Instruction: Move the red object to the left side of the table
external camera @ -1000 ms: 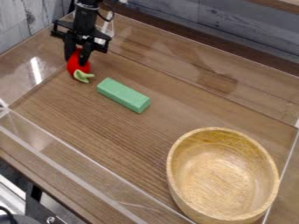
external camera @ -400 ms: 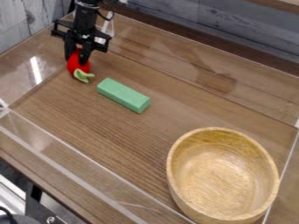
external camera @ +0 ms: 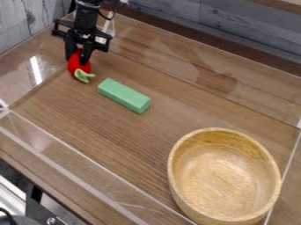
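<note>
My black gripper (external camera: 79,58) stood clamped on the small glossy red rounded toy (external camera: 77,63) at the far left of the brown wood-grain table (external camera: 200,97).

Nothing had shifted across the last second: I pointed straight down, fingers closed tight around the red toy, its light-green stem end (external camera: 84,76) touching the tabletop beside the low clear acrylic wall (external camera: 26,66). I judged the toy was already on the left side, so only letting go remained. The green rectangular block (external camera: 123,95) lay just beside it, the round light wooden bowl (external camera: 223,178) well apart at the near right. My fingers hid part of the toy, and my arm was cut off at the top edge.
</note>
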Robot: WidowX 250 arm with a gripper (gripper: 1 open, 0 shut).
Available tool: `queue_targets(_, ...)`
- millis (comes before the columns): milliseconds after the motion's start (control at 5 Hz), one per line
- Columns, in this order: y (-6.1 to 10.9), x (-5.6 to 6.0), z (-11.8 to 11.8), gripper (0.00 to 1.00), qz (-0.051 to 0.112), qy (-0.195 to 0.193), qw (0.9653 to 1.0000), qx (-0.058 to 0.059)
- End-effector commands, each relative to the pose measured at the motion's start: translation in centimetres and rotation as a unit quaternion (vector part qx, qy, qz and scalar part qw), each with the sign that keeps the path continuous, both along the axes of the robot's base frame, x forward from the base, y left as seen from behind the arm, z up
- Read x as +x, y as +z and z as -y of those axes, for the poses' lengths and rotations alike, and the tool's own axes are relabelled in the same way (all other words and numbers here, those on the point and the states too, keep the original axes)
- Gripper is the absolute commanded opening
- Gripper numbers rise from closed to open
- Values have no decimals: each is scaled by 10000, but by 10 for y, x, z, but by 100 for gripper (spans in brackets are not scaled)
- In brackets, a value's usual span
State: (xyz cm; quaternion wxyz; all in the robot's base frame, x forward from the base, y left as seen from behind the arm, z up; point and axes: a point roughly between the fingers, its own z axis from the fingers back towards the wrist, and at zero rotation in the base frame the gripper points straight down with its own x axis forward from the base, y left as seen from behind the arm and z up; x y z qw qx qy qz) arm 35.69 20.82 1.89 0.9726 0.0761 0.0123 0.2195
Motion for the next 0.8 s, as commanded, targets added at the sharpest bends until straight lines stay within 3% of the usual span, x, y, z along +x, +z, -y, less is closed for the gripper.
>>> queue_targets(0,1,0,3,0,7,-48,9999,-99)
queue_targets(600,2,2,3,0,-34,-103,9998,-187)
